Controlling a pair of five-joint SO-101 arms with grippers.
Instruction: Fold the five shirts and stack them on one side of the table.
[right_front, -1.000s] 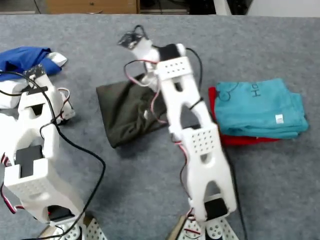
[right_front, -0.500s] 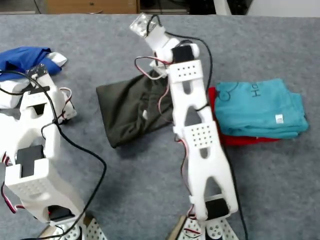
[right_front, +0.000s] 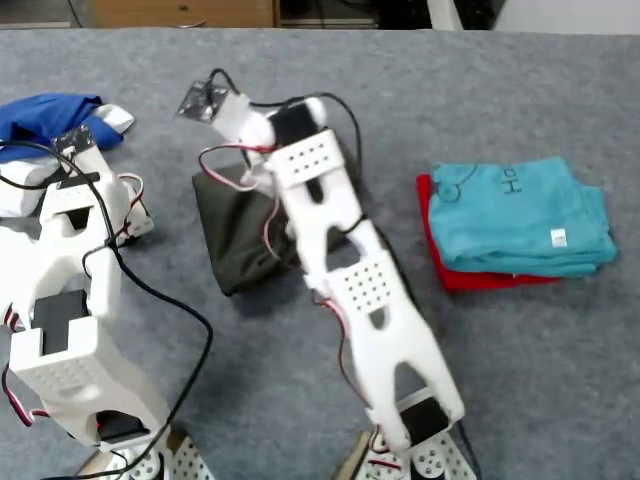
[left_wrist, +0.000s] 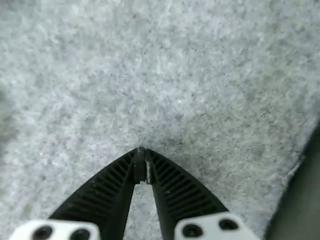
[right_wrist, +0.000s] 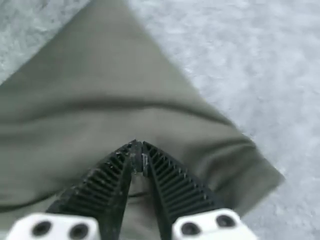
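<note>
Grey felt-like surface (right_front: 560, 380) runs from the arm bases to the far edge, where wooden furniture (right_front: 180, 12) stands. The left end effector (left_wrist: 141, 165) is closed on nothing, its tips together over bare surface. The right end effector (right_wrist: 137, 157), likewise closed and empty, is over the folded olive shirt (right_front: 232, 240) mid-surface; its arm hides the shirt's right part. Off to the right, a folded teal shirt (right_front: 520, 215) lies on a red shirt (right_front: 462, 279). Far left lies a crumpled blue shirt (right_front: 45, 115), cut off by the frame edge

Grey felt-covered table (right_front: 560, 380), wooden cabinet (right_front: 185, 12) beyond its far edge.
</note>
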